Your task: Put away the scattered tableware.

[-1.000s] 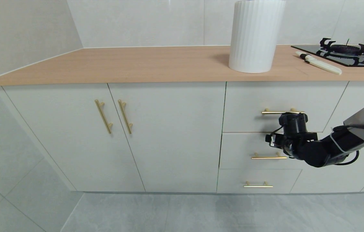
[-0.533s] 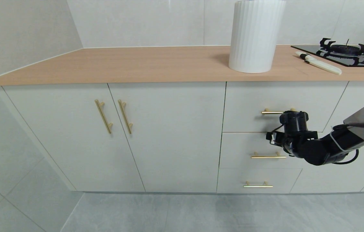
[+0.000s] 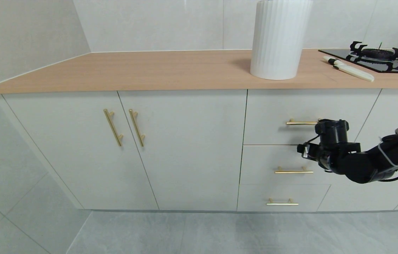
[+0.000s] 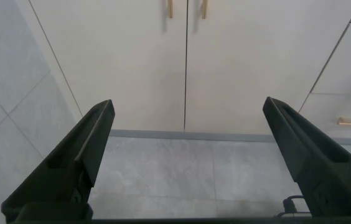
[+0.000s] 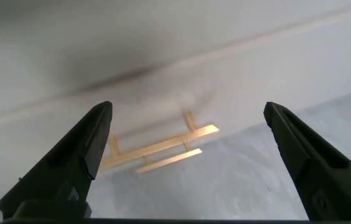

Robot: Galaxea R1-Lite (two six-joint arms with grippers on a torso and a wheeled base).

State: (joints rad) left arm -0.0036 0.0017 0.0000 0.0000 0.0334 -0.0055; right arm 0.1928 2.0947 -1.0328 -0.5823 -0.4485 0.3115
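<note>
Right gripper point(image 5: 187, 111) shifted rightward, jaws wide, empty; top drawer handle point(image 3: 300, 123) right end hidden behind it. Left gripper point(image 4: 188, 102) wide, empty.

A white cabinet point(image 3: 184, 148) stands right in front of the right gripper point(image 5: 187, 118). One gold drawer handle point(image 3: 301, 123) is just beside the gripper, and two more are below it. Two doors point(image 3: 79, 151) with gold handles point(image 3: 114, 127) are off to its left. A brown wooden counter point(image 3: 142, 70) runs above. Grey tiles cover the wall point(image 3: 149, 24) above and the floor point(image 3: 220, 233) below.
</note>
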